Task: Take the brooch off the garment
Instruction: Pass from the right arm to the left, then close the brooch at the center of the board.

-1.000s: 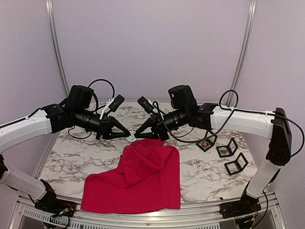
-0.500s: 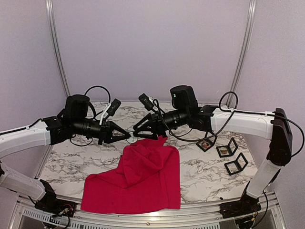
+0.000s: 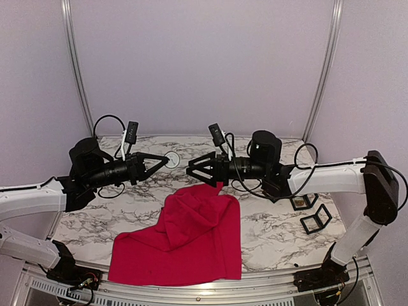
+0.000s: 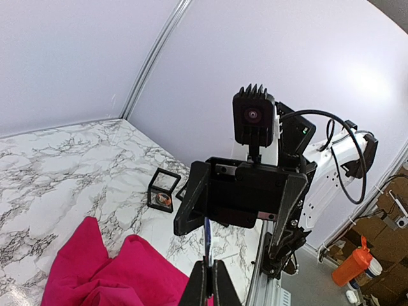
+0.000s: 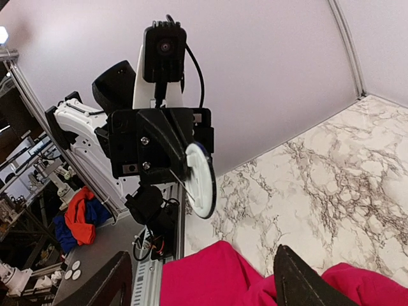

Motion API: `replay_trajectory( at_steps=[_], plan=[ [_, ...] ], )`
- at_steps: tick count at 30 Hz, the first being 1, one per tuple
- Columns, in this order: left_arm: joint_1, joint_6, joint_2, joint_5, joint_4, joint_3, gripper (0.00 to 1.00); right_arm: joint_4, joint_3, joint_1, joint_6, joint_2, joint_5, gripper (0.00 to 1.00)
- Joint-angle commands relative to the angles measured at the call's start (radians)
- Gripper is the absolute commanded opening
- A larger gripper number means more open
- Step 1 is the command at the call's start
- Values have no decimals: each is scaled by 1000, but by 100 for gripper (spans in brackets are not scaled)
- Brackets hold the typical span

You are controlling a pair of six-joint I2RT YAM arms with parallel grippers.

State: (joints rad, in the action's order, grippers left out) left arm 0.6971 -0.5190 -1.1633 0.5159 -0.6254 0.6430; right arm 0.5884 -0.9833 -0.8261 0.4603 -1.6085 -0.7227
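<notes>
The garment (image 3: 185,239), a bright red T-shirt, lies crumpled on the marble table (image 3: 108,210); its raised fold lies well below my right gripper. The brooch (image 3: 172,159), a white round disc with a dark blue rim, is off the cloth, pinched in my left gripper (image 3: 164,160). The left wrist view shows the brooch (image 4: 207,239) edge-on between the shut fingertips of my left gripper (image 4: 210,279). My right gripper (image 3: 191,171) stands open facing it, a short gap away, nothing between its fingers (image 5: 299,280). The right wrist view shows the brooch (image 5: 201,180) and the garment (image 5: 255,280) below.
Small black display cases (image 3: 317,218) stand at the table's right side, one (image 4: 164,191) holding a small orange item. The left arm's camera and cable (image 5: 164,48) sit opposite my right gripper. Frame rails (image 3: 191,293) run along the near edge.
My right gripper has opened and pulled back to the right. My left gripper has drawn away to the left and upward with the brooch, now apart from the garment.
</notes>
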Motion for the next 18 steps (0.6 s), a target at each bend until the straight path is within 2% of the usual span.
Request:
replay_trajectory(
  at_steps=[1, 8, 18],
  plan=[
    [12, -102, -16, -52, -253, -15, 0, 418, 14, -12, 258, -51, 60, 72],
    [47, -110, -47, -73, -292, -2, 0, 542, -19, -59, 313, -113, 129, 64],
    [77, -64, -46, -89, -251, 10, 0, 516, -51, -87, 286, -123, 172, 50]
  ],
)
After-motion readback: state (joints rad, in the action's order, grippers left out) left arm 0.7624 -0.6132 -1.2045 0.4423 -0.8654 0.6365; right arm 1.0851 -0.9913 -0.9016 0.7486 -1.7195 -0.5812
